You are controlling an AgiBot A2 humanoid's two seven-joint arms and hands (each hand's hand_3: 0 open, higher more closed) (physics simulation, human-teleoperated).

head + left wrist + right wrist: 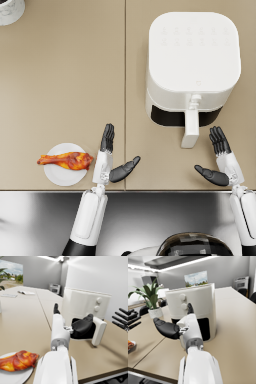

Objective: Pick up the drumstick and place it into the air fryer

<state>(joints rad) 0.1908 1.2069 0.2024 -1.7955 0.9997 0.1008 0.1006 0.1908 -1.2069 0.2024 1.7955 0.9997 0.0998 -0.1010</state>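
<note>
A browned drumstick (66,160) lies on a small white plate (64,175) near the table's front edge, at the left; the left wrist view shows the drumstick (17,361) close up. My left hand (111,157) hovers just right of the plate, fingers spread, holding nothing. The white air fryer (192,60) stands at the back right, its basket handle (190,128) pointing toward me and its drawer (172,118) closed. My right hand (220,160) is open beside the handle, to its right. In the wrist views both hands (75,326) (175,327) are empty.
A white pot (10,10) sits at the table's far left corner; the right wrist view shows it holds a green plant (149,296). A seam (125,95) runs down the table between plate and fryer. The table's front edge (125,190) lies just under my hands.
</note>
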